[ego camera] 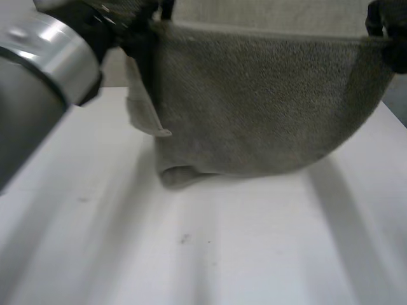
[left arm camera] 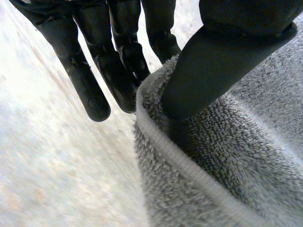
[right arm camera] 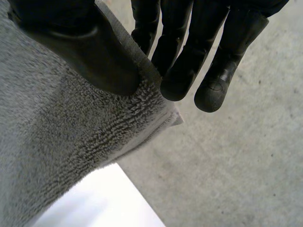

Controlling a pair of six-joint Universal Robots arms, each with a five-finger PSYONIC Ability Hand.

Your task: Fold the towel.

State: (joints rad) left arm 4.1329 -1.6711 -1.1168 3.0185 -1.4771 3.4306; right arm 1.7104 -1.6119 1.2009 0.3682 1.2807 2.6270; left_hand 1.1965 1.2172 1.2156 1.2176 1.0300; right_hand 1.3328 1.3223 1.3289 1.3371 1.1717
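At the left hand (left arm camera: 208, 71), the thumb presses the hemmed edge of one grey towel (left arm camera: 222, 170) against the fingers (left arm camera: 92, 92) behind it. This hand is clamped on the cloth, and the longer fingers reach straight past the hem. At the right hand (right arm camera: 99, 56) the pinch is the same. Its thumb lies on the near face of the towel at a top corner, and its fingers (right arm camera: 213, 90) sit behind the cloth with their tips showing past the corner.

That makes two hands, both gripping, and one towel. Between the two hands the towel's top edge runs nearly straight. From the fingers the cloth hangs down like a curtain, reaching lowest on the left hand's side. Just below the left fingers, a narrow flap of the side edge turns outward.

Under the left hand, the towel's lowest fold appears to rest on the single white desk (ego camera: 222, 254). Outward from the left hand comes the left arm (ego camera: 38, 95), grey with a bright metal ring. Beyond the right fingers lies grey floor (right arm camera: 236, 165).
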